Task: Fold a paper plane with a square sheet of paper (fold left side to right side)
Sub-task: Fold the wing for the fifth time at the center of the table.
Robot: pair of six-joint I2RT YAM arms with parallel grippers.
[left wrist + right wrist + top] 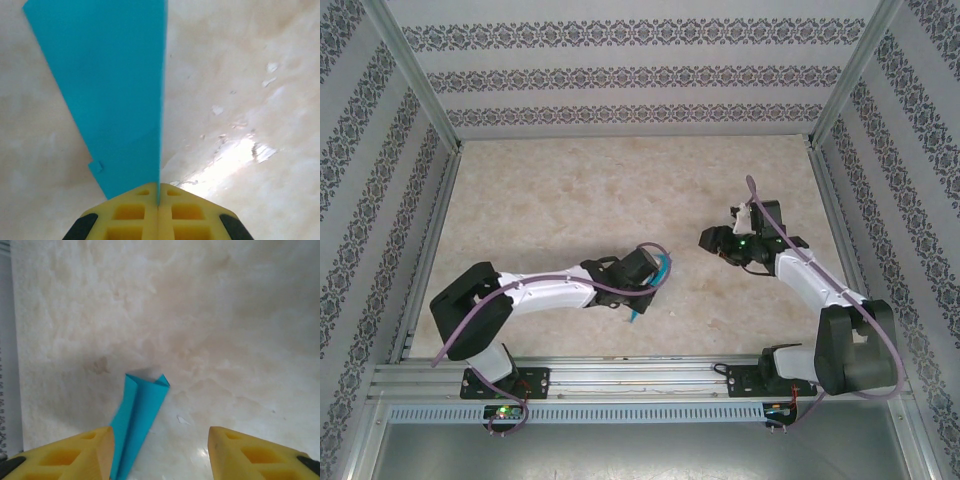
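1. The left gripper (pixel 159 199) is pinched tight on the narrow end of the paper plane (pixel 115 90). It holds the plane on edge over the table (pixel 620 190), about midway along and closer to the near edge.
2. The folding looks mostly done: no flat square remains, just a narrow layered dart. What seems left is a last crease or spreading the wings, then setting it down.
3. The plane is matte teal and tapering, with one crisp straight fold line and a small notch on its slanted edge.
4. The right gripper (pixel 160 442) has its jaws apart and grips nothing. The plane's folded end shows just beside one finger.
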